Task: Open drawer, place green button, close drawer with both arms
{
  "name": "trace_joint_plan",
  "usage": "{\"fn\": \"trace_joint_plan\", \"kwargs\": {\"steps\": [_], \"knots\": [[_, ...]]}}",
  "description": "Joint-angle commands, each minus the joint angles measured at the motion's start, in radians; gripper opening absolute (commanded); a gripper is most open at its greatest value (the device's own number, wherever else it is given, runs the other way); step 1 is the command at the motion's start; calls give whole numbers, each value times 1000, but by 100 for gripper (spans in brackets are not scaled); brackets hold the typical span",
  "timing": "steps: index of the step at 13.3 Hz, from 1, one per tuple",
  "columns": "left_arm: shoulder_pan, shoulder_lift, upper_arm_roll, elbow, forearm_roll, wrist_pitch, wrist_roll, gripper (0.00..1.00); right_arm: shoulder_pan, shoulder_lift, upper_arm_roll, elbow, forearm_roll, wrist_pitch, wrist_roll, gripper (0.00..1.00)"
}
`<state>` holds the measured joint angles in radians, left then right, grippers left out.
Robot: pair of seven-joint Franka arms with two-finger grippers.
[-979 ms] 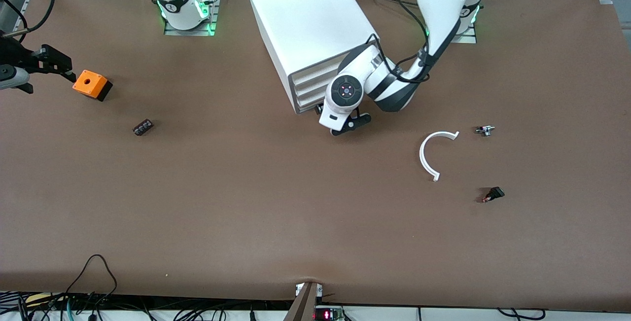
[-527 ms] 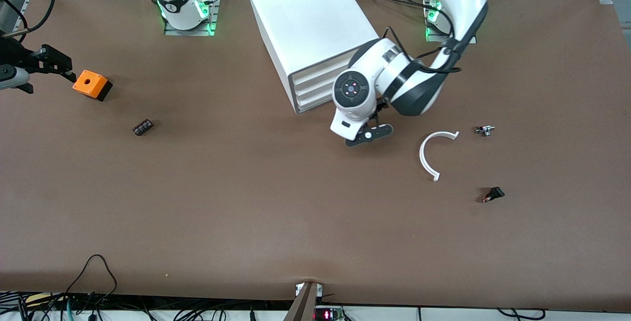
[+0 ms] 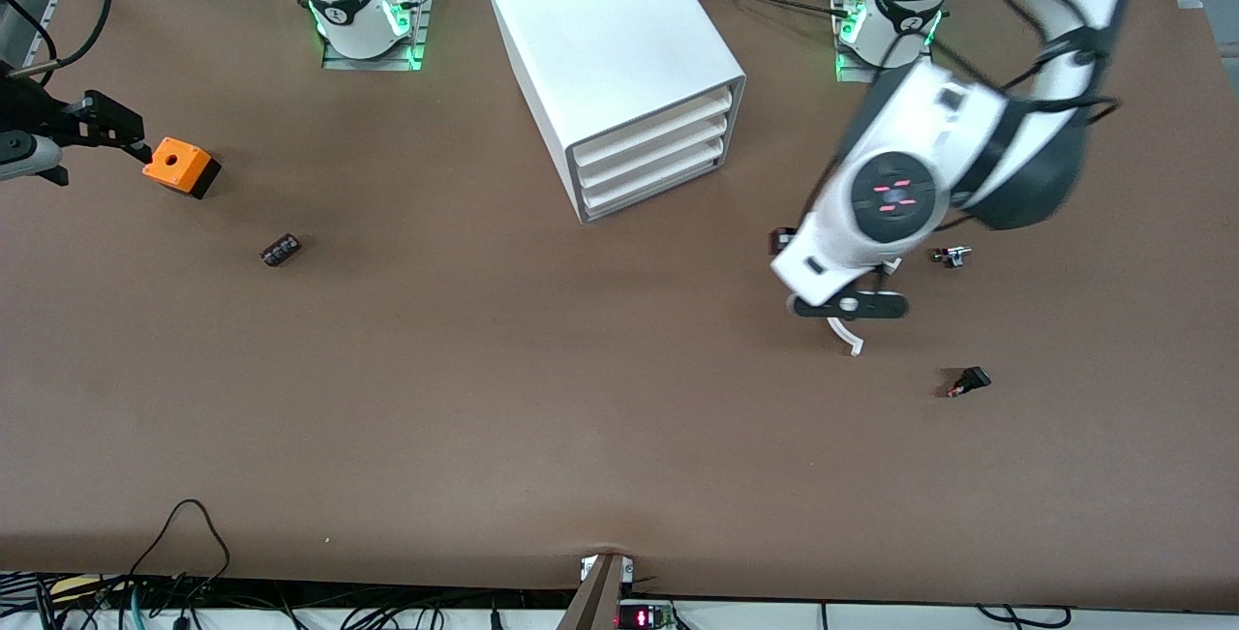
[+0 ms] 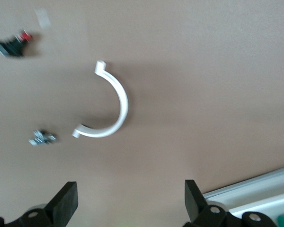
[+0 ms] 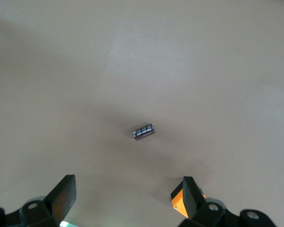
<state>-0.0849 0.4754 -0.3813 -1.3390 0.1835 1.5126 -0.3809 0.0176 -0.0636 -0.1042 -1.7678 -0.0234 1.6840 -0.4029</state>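
Observation:
The white cabinet (image 3: 600, 40) stands at the middle of the table near the arms' bases, and its lowest drawer (image 3: 656, 183) sits flush with the two above it. The button is out of view. My left gripper (image 3: 850, 306) hangs open and empty over a white curved piece (image 3: 856, 344). In the left wrist view its fingertips (image 4: 129, 203) are spread wide, with that curved piece (image 4: 118, 99) on bare table below. My right gripper (image 3: 116, 127) waits open at the right arm's end of the table, beside an orange cube (image 3: 177, 164). Nothing shows between its fingertips (image 5: 125, 198).
A small dark cylindrical part (image 3: 281, 250) lies nearer the front camera than the orange cube. A silvery part (image 3: 953, 255) and a black part with a red end (image 3: 968, 381) lie toward the left arm's end. Cables run along the table's front edge.
My left arm has swung away from the front of the lowest drawer toward its own end of the table and now hangs over the white curved piece. The right arm has not moved.

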Motion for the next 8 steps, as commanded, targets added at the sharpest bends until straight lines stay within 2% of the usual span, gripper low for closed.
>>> {"fn": "trace_joint_plan", "kwargs": {"steps": [1,4,6,8], "knots": [[11,-98,88,-31,-10,-2,190,99,-1,-5,4,-7,-16,11,-2,100],[8,-184,215,-72,-102,14,367,99,-1,-4,3,-6,-16,5,-2,100],[10,-291,292,-197,-127,107,459,99,-2,-5,-2,-5,-13,5,-1,100],[39,-386,303,-302,-131,178,502,99,-4,-2,-15,-5,-13,9,-1,100]]}}
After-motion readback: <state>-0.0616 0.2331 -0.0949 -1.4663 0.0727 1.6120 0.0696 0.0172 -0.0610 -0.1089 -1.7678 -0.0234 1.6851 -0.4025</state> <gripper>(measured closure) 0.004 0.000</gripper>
